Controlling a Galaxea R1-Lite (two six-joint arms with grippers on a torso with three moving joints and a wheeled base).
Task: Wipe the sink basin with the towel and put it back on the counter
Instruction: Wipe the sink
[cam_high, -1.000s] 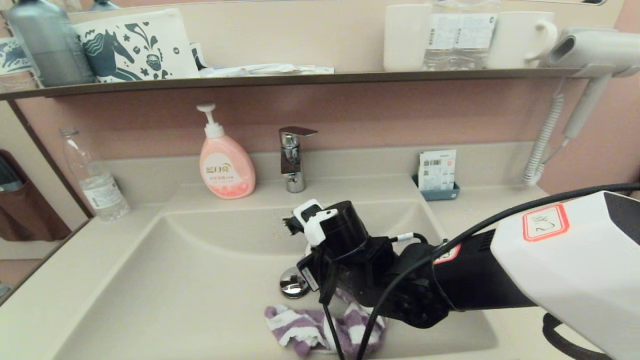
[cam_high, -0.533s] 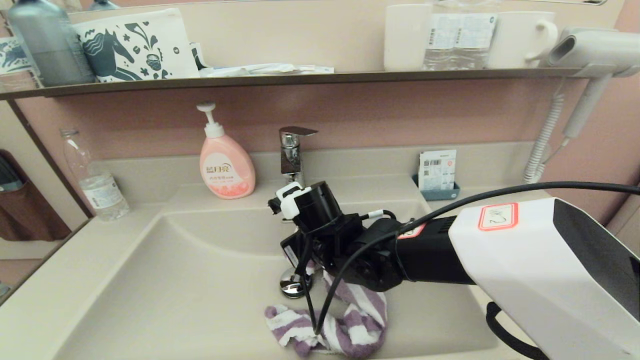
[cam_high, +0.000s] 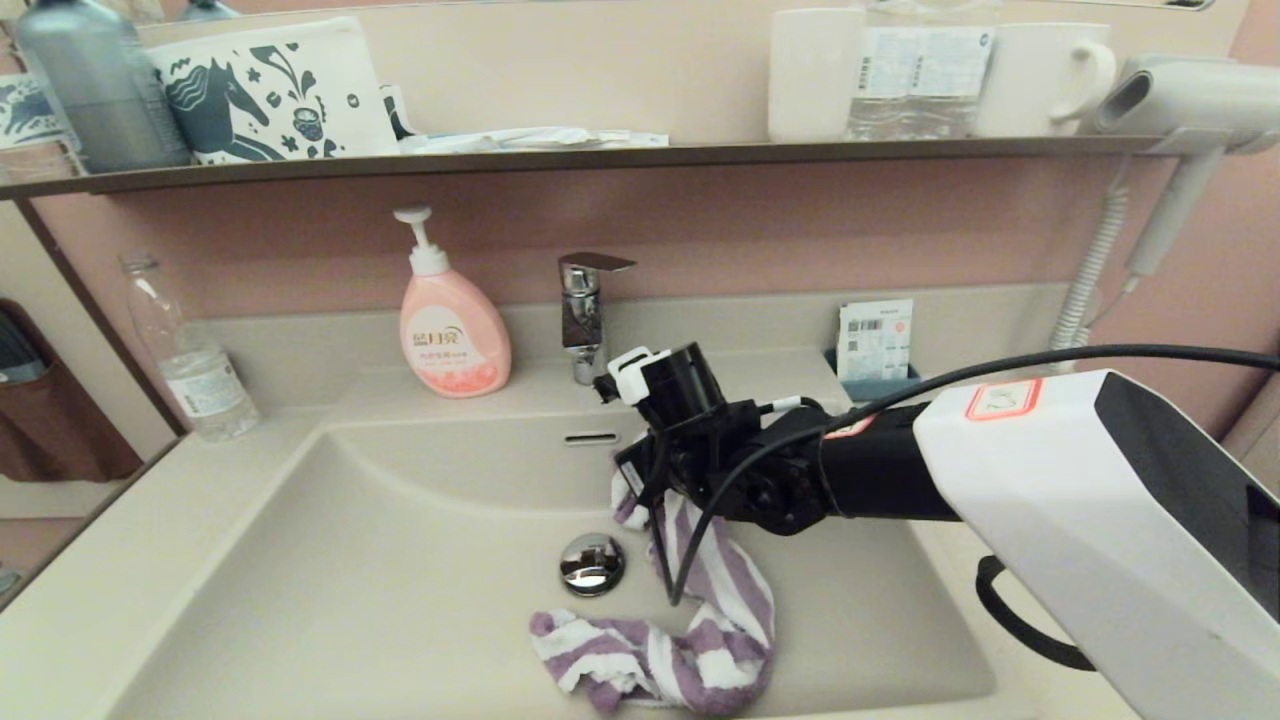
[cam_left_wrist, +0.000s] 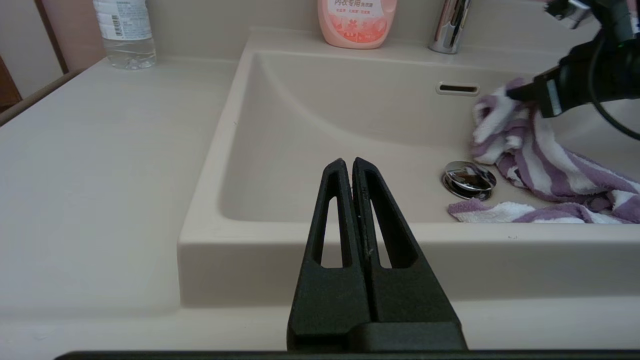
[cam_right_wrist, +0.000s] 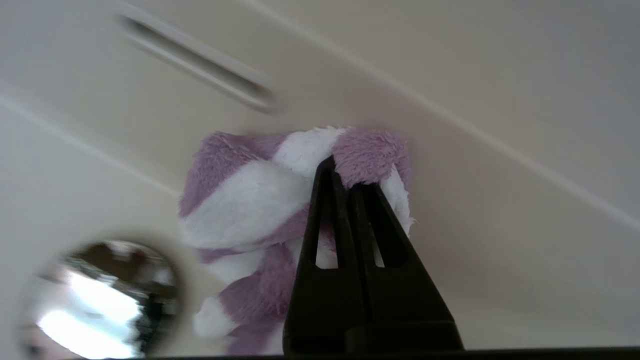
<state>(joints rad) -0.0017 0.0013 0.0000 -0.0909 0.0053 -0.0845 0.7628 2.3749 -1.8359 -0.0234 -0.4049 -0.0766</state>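
Observation:
A purple-and-white striped towel (cam_high: 715, 600) lies in the cream sink basin (cam_high: 380, 560), to the right of the chrome drain plug (cam_high: 591, 563). My right gripper (cam_right_wrist: 342, 172) is shut on one end of the towel (cam_right_wrist: 250, 200) and holds it up near the basin's back wall, right of the overflow slot (cam_high: 591, 438). The rest of the towel hangs down and trails on the basin floor. In the head view the wrist hides the right gripper's fingers. My left gripper (cam_left_wrist: 347, 165) is shut and empty in front of the sink's front edge, with the counter (cam_left_wrist: 100, 150) to its left.
A pink soap bottle (cam_high: 452, 330) and the faucet (cam_high: 585, 315) stand behind the basin. A water bottle (cam_high: 190, 360) is at the back left and a blue card holder (cam_high: 876, 350) at the back right. A hair dryer (cam_high: 1180, 110) hangs at the right.
My right gripper has moved toward the basin's back wall, holding one end of the towel off the basin floor. The drain plug has come into full view.

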